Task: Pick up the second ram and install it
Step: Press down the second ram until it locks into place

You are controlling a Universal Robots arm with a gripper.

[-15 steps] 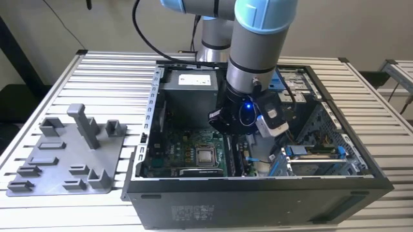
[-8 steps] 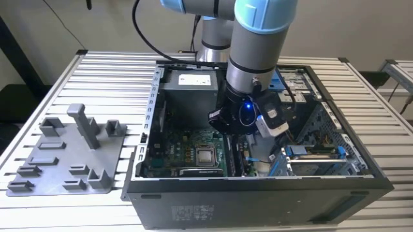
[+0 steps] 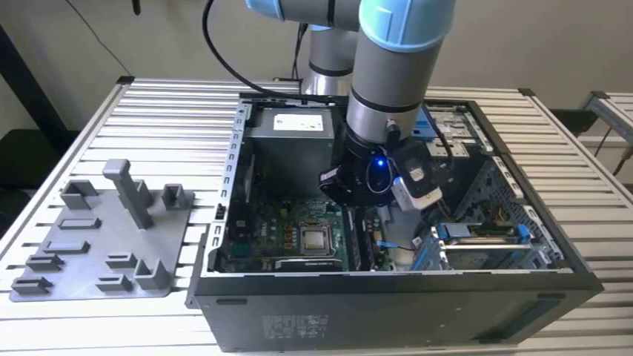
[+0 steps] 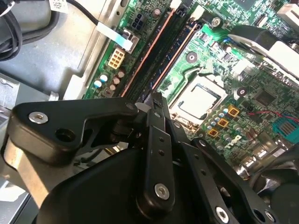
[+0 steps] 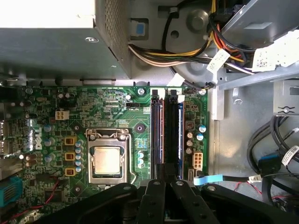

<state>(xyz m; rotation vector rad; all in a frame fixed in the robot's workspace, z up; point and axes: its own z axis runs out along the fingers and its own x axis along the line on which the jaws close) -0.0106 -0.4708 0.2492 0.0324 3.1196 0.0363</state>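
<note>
My gripper (image 5: 165, 181) hangs low inside the open computer case (image 3: 396, 293), over the green motherboard (image 5: 112, 107). Its black fingers (image 4: 156, 103) are shut together at the near end of the memory slots. Two long dark sticks stand side by side in those slots. The dark blue one, the second ram (image 5: 173, 135) (image 4: 174, 51), runs straight away from the fingertips. I cannot tell whether the fingers touch it. In the exterior view the gripper (image 3: 381, 222) sits just to the right of the processor socket (image 3: 316, 239).
The power supply box (image 5: 56, 42) and bundled cables (image 5: 187, 51) crowd the far end of the slots. A drive cage (image 3: 479, 237) stands at the exterior view's right. A grey fixture plate with upright posts (image 3: 109, 245) lies on the slatted table, left of the case.
</note>
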